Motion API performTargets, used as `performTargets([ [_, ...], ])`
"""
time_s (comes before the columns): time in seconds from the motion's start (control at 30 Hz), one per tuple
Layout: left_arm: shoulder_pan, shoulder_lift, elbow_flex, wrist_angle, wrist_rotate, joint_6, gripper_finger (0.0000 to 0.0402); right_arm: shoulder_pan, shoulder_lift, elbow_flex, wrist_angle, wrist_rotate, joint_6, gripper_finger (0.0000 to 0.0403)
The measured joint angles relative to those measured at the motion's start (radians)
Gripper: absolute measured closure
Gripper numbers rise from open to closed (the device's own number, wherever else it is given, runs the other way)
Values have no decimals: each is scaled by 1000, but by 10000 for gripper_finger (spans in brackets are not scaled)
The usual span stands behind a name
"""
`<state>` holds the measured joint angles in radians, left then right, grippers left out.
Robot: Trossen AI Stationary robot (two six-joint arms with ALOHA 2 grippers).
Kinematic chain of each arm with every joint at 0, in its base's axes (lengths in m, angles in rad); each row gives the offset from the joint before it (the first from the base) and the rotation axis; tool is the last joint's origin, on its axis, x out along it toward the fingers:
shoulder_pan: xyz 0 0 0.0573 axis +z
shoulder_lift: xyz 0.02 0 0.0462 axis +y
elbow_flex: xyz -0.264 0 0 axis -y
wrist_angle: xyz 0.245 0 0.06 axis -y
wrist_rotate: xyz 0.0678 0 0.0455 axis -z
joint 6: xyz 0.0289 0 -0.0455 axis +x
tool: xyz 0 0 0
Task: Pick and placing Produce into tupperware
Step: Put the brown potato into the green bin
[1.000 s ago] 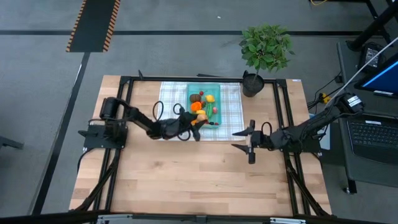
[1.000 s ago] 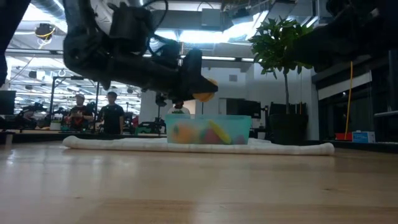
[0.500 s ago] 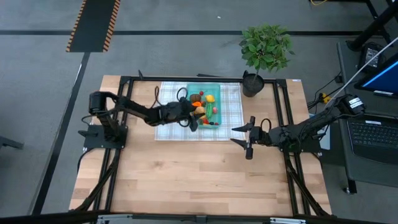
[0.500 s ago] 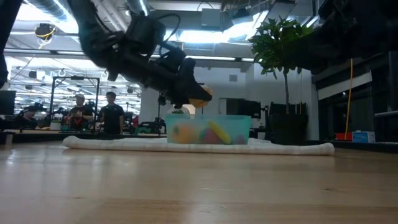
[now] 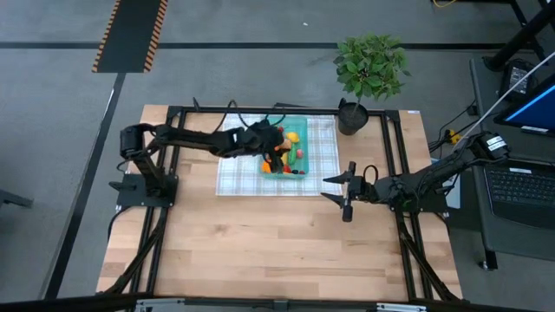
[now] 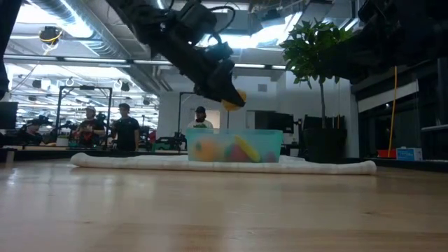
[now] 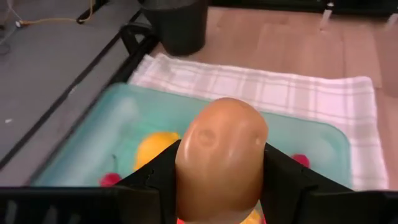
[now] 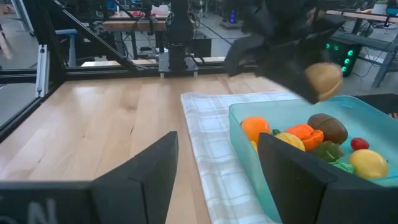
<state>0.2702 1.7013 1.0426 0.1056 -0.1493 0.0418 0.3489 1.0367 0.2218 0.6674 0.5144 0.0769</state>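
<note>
My left gripper [image 5: 276, 144] is shut on a tan potato [image 7: 221, 155], which hangs in the air over the teal-blue tupperware [image 5: 300, 124]. The low view shows the potato [image 6: 233, 99] well above the tupperware's rim [image 6: 234, 131]. Inside the tupperware [image 8: 249, 134] lie an orange [image 8: 255, 127], a brown kiwi [image 8: 328, 127], a lemon [image 8: 368, 163] and other produce. The tupperware stands on a checked cloth [image 5: 238, 169]. My right gripper [image 5: 336, 192] waits open over the bare wood right of the cloth, holding nothing. My left gripper pinches the potato's two long sides [image 7: 186, 168] between its two fingers [image 7: 283, 171]. The fingers come from the table's left, slanting downward. The potato's rounded end [image 7: 227, 115] sticks out past the fingertips. It is lifted clear above the tupperware.
A potted plant [image 5: 371, 65] stands at the table's far right, close to the cloth's corner. Black frame rails [image 5: 395, 139] run along the table's edges. Bare wooden tabletop [image 5: 277, 247] fills the near half. People stand far off in the room beyond the table [image 6: 108, 126].
My left gripper has risen and gone toward the table's far edge with the potato, from the tupperware's near rim to above its middle. It has tipped from nearly level to a steeper downward slant. The potato stays in its fingers.
</note>
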Motion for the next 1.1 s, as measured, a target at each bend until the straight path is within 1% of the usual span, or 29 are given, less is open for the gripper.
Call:
performTargets([
  [0.13,27,8,58,-76,16,22,245,0,0,0,-6,0,-3,180],
  [0.27,45,8,68,-86,22,23,246,0,0,0,-19,0,-6,180],
  [0.37,54,8,68,-99,47,23,245,0,0,0,-20,0,-9,180],
  [0.47,61,8,68,-104,72,22,245,0,0,0,-26,0,-10,180],
  [0.7,87,8,68,-105,73,14,245,0,0,0,-26,0,-10,180],
  [0.9,108,9,68,-105,96,14,245,0,0,0,-26,0,-11,180],
  [1.0,114,22,68,-96,99,15,246,0,0,0,-26,-1,-11,180],
  [1.1,124,42,74,-83,125,21,246,0,0,0,-27,0,-11,180],
])
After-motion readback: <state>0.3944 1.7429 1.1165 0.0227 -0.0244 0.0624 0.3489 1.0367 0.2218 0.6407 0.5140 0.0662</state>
